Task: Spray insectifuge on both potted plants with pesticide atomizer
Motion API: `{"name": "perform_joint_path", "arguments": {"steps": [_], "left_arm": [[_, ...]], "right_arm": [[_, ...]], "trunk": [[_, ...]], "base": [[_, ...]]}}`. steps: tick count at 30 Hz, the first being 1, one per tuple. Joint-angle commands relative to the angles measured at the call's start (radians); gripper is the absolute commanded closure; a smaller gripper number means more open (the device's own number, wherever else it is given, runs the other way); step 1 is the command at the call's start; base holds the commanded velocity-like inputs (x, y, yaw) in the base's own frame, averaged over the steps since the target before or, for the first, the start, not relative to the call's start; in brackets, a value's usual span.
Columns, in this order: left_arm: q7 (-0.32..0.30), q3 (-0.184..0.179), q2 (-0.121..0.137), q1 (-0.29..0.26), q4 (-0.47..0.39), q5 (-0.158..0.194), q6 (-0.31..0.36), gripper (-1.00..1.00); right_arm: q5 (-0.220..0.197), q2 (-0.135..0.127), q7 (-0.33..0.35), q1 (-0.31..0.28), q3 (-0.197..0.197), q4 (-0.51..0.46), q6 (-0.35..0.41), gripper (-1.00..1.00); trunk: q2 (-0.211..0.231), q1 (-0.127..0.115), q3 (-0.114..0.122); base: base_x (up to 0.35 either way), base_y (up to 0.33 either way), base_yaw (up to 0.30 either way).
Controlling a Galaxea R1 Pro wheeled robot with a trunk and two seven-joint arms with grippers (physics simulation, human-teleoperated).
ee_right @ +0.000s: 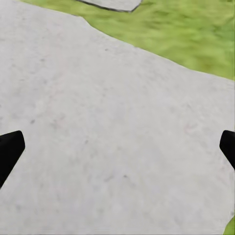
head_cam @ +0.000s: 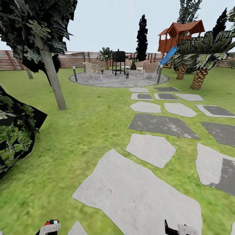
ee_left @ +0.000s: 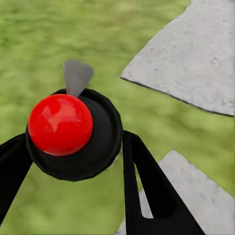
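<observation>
pesticide atomizer (ee_left: 68, 129) over lawn (ee_left: 58, 39)

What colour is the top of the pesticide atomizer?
Glossy red, on a black body; the pesticide atomizer shows best in the left wrist view.

Green lawn (head_cam: 81, 130) underfoot, broken by pale and dark grey stepping stones (head_cam: 150, 150). Largest pale slab (head_cam: 137, 195) just ahead of both hands, lawn again directly beneath the left hand (ee_left: 73, 147). Bare grey stone (ee_right: 107, 137) under the right hand, grass (ee_right: 196, 34) beyond its edge. Farther off, round paved patch (head_cam: 117, 80) carrying chairs (head_cam: 93, 69) and a black grill (head_cam: 118, 60).
</observation>
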Motion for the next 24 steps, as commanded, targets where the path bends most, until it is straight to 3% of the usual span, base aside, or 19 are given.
{"name": "perform_joint_path", "arguments": {"steps": [1, 24], "left_arm": [[-0.009, 0.009, -0.001, -0.001, 0.001, -0.001, -0.002, 1.00], [-0.009, 0.008, -0.002, -0.001, 0.001, -0.002, -0.002, 1.00]], "right_arm": [[0.002, 0.000, -0.003, -0.001, -0.001, 0.001, -0.003, -1.00], [0.002, 0.000, -0.003, -0.001, -0.001, 0.001, -0.003, -1.00]], "trunk": [[0.000, 0.000, -0.001], [0.000, 0.000, -0.001]], "base": [[0.340, 0.000, 0.000], [0.340, 0.000, 0.000]]}}
